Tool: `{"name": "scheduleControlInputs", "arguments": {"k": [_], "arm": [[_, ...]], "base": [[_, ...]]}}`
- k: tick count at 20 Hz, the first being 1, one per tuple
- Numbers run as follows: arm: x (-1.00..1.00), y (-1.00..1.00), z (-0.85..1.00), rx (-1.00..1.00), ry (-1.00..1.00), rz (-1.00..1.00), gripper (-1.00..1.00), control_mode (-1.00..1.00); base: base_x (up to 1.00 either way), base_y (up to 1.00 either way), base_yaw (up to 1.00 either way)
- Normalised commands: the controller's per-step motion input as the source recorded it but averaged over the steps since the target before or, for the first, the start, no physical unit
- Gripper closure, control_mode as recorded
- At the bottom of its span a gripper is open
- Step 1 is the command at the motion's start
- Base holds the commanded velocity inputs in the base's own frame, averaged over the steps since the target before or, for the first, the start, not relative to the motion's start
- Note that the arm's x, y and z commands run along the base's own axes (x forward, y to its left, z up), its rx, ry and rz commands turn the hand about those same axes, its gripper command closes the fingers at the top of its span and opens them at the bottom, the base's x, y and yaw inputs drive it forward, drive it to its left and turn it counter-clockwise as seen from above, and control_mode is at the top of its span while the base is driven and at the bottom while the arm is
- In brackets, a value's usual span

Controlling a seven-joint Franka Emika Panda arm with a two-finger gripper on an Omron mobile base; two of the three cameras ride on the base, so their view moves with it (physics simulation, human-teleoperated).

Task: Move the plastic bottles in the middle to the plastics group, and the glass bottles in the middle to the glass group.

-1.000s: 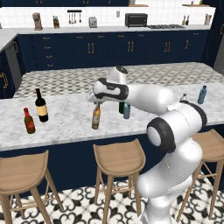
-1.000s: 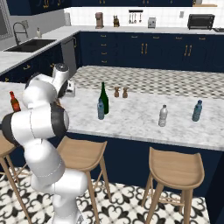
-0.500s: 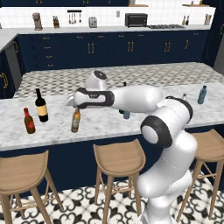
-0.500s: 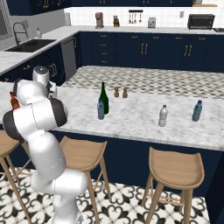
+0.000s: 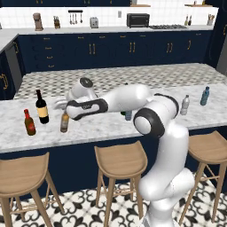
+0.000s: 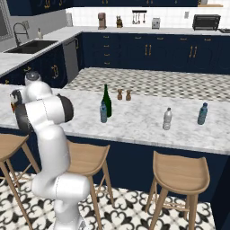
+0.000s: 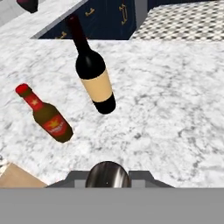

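One amber beer bottle (image 5: 64,122) hangs upright in the gripper (image 5: 62,105), whose jaws are closed tight on its neck; in the hand view its round metal cap (image 7: 107,174) sits right at the fingertips. You have it over the marble counter (image 5: 106,126), just right of the black wine bottle (image 5: 41,107) and further right of the small red-brown bottle (image 5: 29,123). I cannot tell whether its base touches the stone.

Risks, as I judge them:
- The black wine bottle is tall, narrow-based and smooth. Drift the hand toward it and a nudge could tip it, likely into the red-brown bottle beside it.
- A grip high on slick glass lets the body swing. Release before the base is flat and it may topple.

Materials: the black wine bottle carries a cream label and a long neck; the red-brown bottle is squat with a red cap and a red and yellow label. The counter is hard polished veined stone, unforgiving to glass.

Well right of the black wine bottle, the green wine bottle (image 6: 107,100) and the translucent blue-grey bottle (image 6: 103,112) wait together mid-counter.
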Motion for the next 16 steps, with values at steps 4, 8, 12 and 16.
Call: {"name": "scheduleControlInputs", "arguments": {"k": [4,8,12,16], "arm": [[0.31,0.17,-0.31,-0.01,0.0,0.0,1.0,-1.0],[0.25,0.15,-0.38,-0.04,0.0,0.0,1.0,-1.0],[0.06,0.17,-0.42,-0.09,0.0,0.0,1.0,-1.0],[0.0,0.19,-0.45,-0.1,0.0,0.0,1.0,-1.0]], "base": [[0.0,0.0,0.0],[0.0,0.0,0.0],[0.0,0.0,0.0],[0.0,0.0,0.0]]}}
